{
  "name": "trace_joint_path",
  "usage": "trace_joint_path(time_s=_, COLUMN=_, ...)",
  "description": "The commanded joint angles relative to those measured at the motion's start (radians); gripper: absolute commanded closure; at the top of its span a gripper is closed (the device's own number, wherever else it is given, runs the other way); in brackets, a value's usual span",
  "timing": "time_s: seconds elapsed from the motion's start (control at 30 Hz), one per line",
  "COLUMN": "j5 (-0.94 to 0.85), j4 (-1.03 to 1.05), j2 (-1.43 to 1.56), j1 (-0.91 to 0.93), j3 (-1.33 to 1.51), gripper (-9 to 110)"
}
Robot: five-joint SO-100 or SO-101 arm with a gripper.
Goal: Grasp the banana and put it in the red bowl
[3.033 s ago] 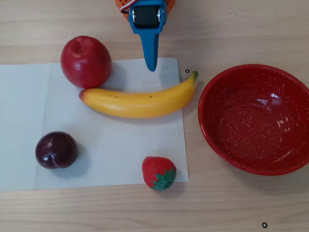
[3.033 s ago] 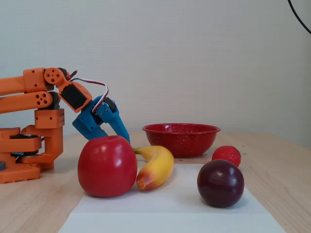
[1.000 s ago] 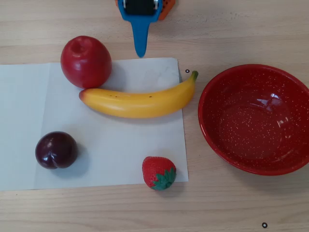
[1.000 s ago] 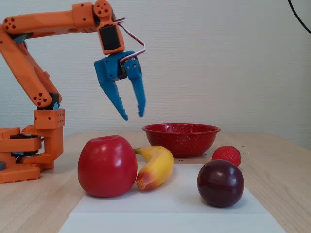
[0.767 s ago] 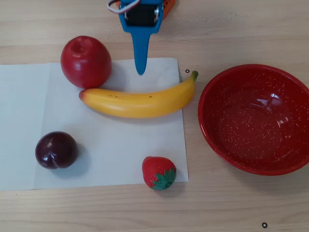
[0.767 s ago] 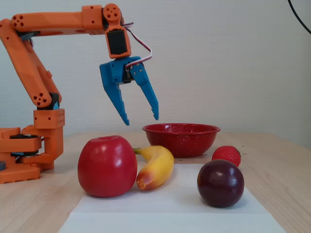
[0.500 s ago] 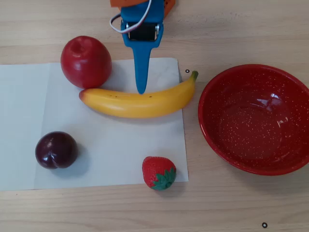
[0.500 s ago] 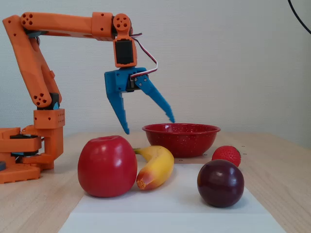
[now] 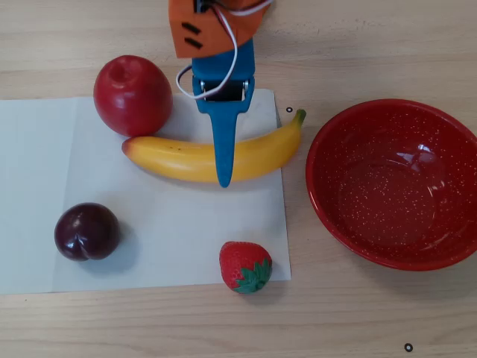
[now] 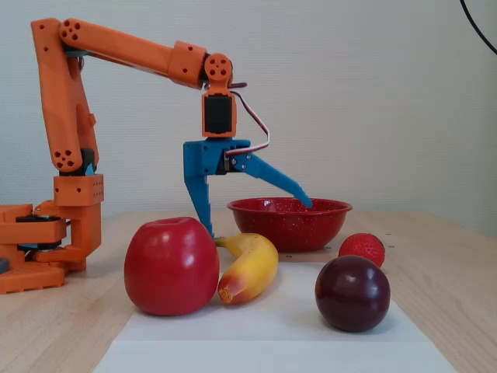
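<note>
Overhead view, white paper sheet, wooden table

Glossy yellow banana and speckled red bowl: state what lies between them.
Nothing: overhead, only bare wooden table separates the glossy yellow banana from the speckled red bowl.

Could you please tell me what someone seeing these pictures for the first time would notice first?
Probably the orange arm with its blue gripper, open and poised over the middle of the banana on the white paper. Next, the big speckled red bowl at the right in the overhead view, empty. Around the banana lie a red apple, a dark plum and a strawberry.
</note>
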Motion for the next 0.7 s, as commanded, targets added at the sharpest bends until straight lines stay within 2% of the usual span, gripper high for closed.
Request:
trace_joint_path(time_s=0.0, j5=0.026, j4=-0.02, j2=0.02, j1=0.064, j3=-0.097, gripper=32)
trace_joint_path(time_s=0.67, j5=0.018, j4=-0.046, j2=-0.23, j1=0.043, j3=-0.262, gripper=29)
